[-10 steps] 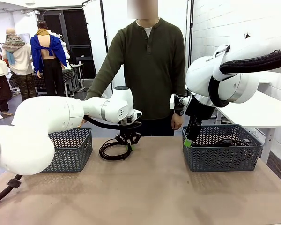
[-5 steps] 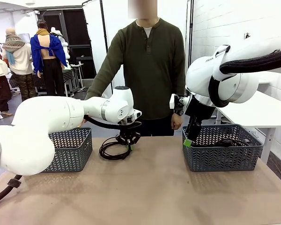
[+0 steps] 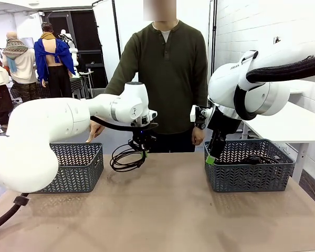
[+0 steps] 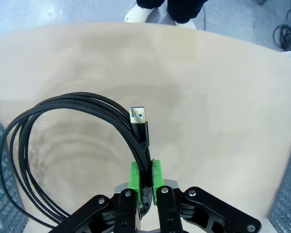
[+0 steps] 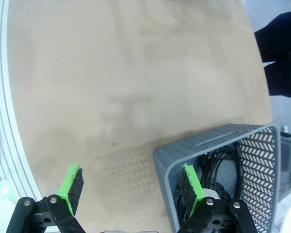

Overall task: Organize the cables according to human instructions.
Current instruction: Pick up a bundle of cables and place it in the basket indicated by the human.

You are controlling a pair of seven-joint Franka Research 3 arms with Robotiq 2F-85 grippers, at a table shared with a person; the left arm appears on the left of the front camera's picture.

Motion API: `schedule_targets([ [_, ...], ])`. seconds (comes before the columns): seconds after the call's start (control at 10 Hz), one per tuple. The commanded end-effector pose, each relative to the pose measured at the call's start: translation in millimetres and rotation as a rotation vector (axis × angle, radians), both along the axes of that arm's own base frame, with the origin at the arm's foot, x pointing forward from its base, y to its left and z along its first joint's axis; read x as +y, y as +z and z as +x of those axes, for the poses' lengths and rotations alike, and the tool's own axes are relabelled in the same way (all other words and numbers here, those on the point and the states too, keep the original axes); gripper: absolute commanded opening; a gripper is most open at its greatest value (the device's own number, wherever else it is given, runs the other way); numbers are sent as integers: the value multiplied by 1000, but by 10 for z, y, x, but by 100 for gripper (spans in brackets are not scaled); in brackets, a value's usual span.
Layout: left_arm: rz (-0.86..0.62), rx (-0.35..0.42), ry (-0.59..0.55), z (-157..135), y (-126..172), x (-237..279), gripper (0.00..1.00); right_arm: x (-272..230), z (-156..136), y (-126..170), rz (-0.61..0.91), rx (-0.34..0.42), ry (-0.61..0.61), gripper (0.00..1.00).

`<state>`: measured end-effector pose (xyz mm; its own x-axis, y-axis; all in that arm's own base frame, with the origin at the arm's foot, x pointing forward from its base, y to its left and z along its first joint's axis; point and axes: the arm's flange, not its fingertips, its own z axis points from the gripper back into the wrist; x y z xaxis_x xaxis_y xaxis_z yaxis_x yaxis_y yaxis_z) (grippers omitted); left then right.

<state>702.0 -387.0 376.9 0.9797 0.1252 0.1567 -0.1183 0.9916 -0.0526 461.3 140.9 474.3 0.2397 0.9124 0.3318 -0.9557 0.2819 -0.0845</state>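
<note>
Left gripper (image 4: pixel 144 187) clenched on one cable (image 4: pixel 63 126); right gripper (image 5: pixel 131 187) released; two baskets (image 3: pixel 76 168).

A tan table (image 3: pixel 168 210) is spreading across the lower half. A grey mesh basket (image 3: pixel 76 168) is sitting at nine o'clock on it, and a second grey basket (image 3: pixel 249 173) is sitting at three o'clock. A white side table (image 3: pixel 294 126) is standing behind that one.
</note>
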Motion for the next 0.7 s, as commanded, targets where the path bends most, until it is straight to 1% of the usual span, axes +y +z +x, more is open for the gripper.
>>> schedule_targets([
  [0.0,22,9,-26,23,289,-66,0,0,-4,-6,-2,0,-6,100],
  [0.1,10,11,-51,-23,423,-60,0,0,-4,-6,-2,0,-6,100],
  [0.4,56,33,-107,-173,842,-48,0,0,-4,-6,-2,0,-6,100],
  [0.6,61,48,-142,-281,1078,32,0,0,-4,-6,-2,0,-6,100],
])
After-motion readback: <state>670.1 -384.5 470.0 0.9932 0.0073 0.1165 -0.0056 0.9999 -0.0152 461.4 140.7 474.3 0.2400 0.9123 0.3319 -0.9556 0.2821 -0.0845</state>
